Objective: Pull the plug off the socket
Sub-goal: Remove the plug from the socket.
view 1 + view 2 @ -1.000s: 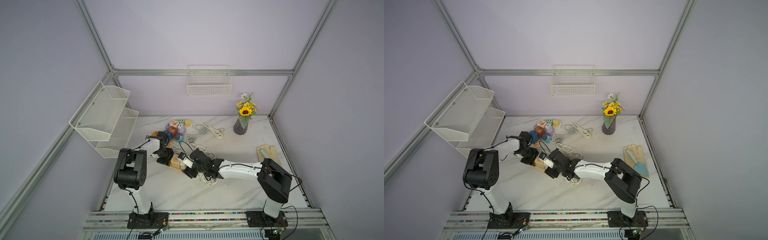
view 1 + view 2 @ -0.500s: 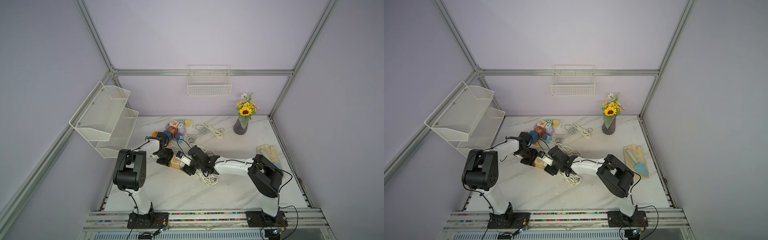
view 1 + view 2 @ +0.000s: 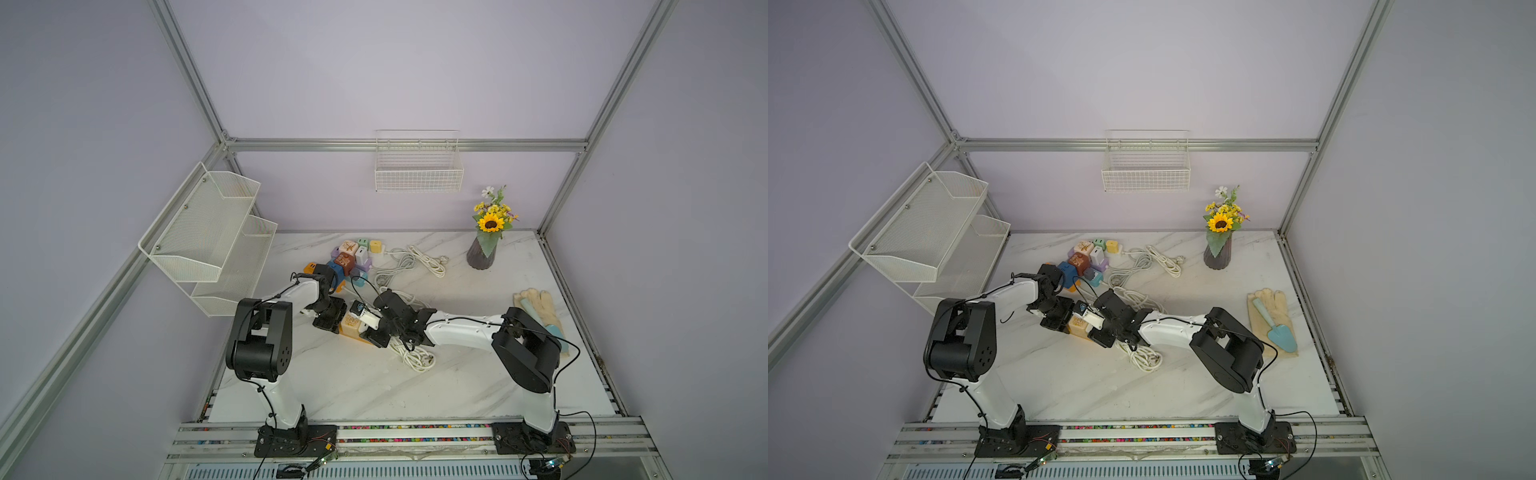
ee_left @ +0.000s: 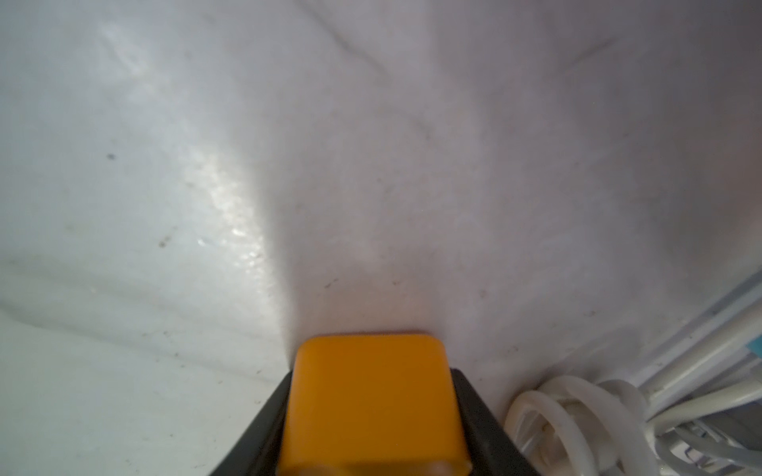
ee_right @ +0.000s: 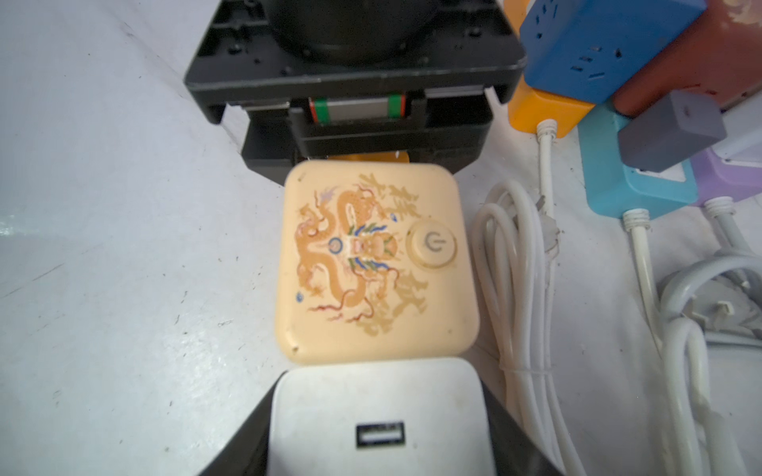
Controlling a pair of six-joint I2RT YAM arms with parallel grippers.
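Plug (image 5: 377,416) sits against socket cube (image 5: 375,263), cords (image 5: 515,288) just beside it

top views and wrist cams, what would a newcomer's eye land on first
At the centre sits a dragon-printed socket cube: the left gripper clamps its orange part, while the right gripper flanks the white plug in it. Behind lie coloured socket cubes, and a sunflower vase stands at the far right.

Socket (image 5: 377,263) is a cream cube with orange sides, dragon print and power button on top, sitting flat on the bench (image 5: 123,247). The white USB plug (image 5: 377,416) butts right against one side.
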